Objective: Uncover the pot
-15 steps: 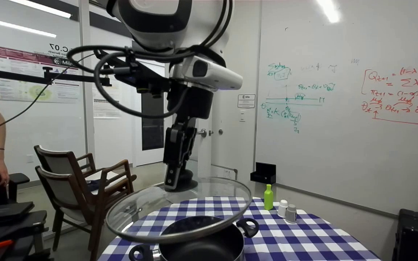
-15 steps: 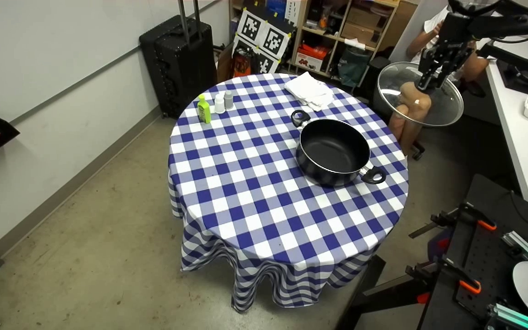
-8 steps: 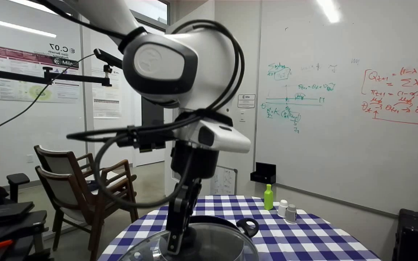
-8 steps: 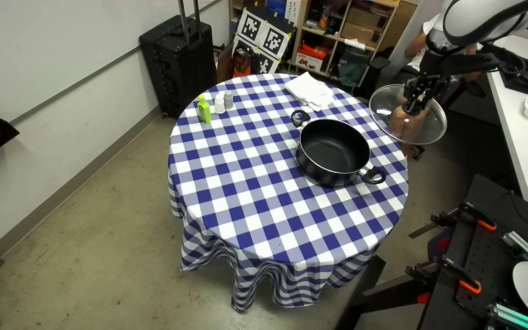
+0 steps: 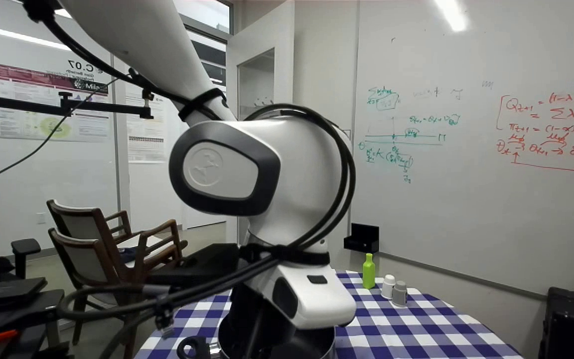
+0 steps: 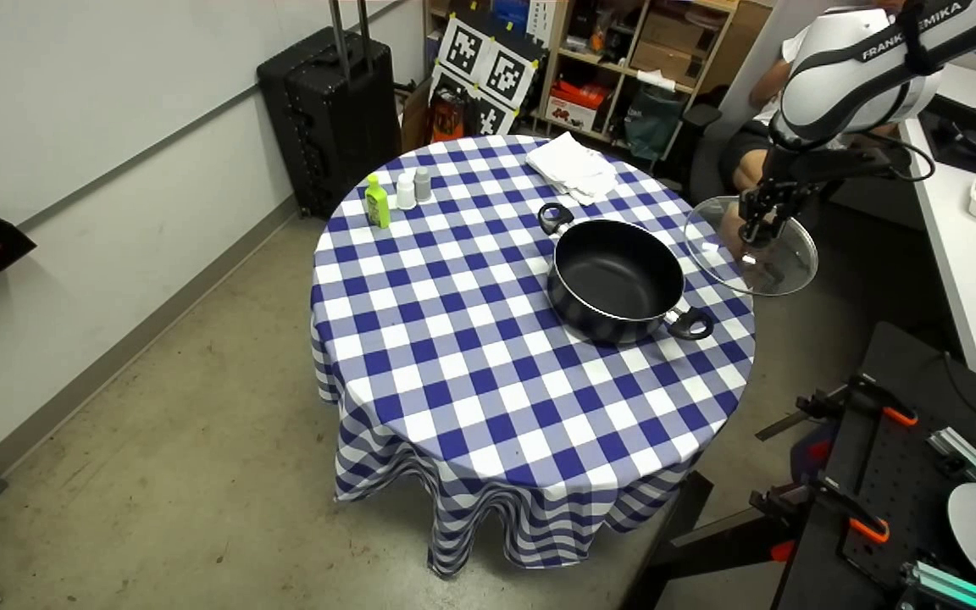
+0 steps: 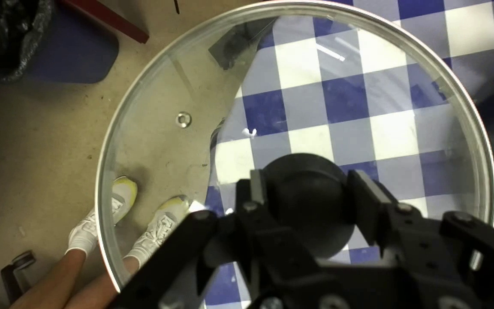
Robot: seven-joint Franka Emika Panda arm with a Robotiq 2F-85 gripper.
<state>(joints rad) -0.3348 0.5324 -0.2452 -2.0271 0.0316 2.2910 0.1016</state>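
The black pot stands uncovered on the checked table, with its dark inside showing. In an exterior view the arm hides much of the pot. My gripper is shut on the black knob of the glass lid. The lid is beside the pot, straddling the table's edge, partly over the cloth and partly past it. In the wrist view the jaws grip the knob from both sides, and the clear lid fills the middle. The lid hangs clear of the table.
A green bottle, a white shaker and a grey shaker stand at the table's far side. A white cloth lies behind the pot. A person's shoes are on the floor below the lid.
My gripper has come down with the lid in it, shifting slightly toward the table. The lid has dropped out of sight in an exterior view. The pot has not moved.
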